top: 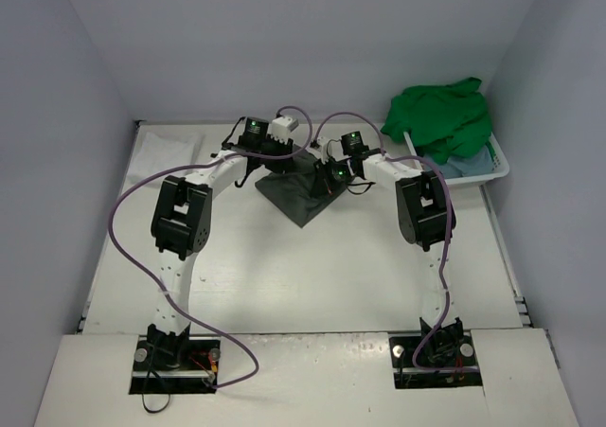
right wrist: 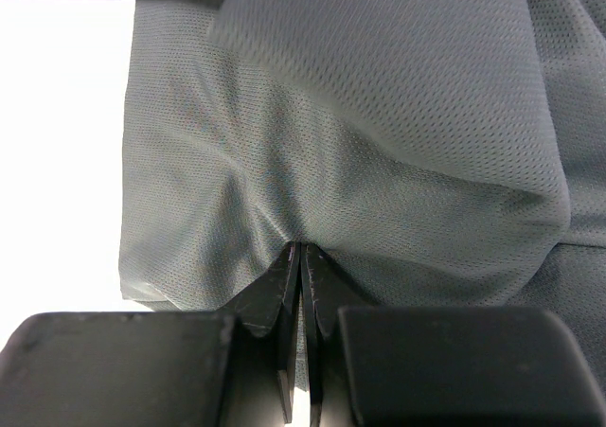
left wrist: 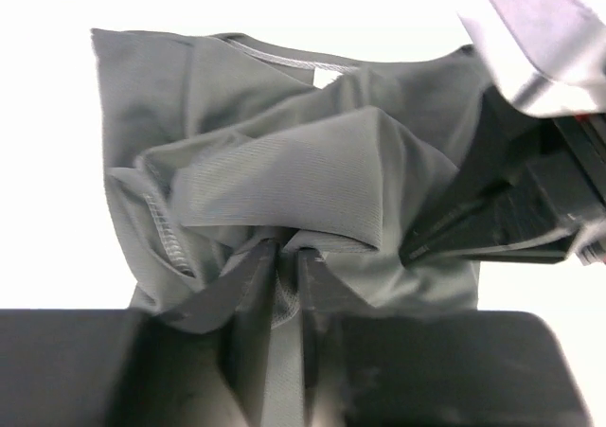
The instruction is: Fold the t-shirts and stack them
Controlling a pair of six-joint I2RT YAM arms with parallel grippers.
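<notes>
Top external view: the grey shirt (top: 301, 195) lies bunched at the far middle of the table (top: 284, 275), so folding has likely only started. Next, both arms should spread it flat. The left fingers (left wrist: 258, 274) are almost shut, pinching a fold. The right fingers (right wrist: 287, 280) are shut tight on its cloth.

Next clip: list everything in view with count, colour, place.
dark grey-olive cloth t-shirt: one, grey, crumpled at far centre of table
bright green cloth t-shirt: one, green, heaped on basket
light blue cloth: one, blue, in basket under green shirt
white plastic basket: one, white, far right corner
white cloth: seemingly one, white, far left, faint
white table: one, white, under everything
left gripper: one, black, shut on grey t-shirt
right gripper: one, black, shut on grey t-shirt
arms: two, black-and-white, bases at near edge
</notes>
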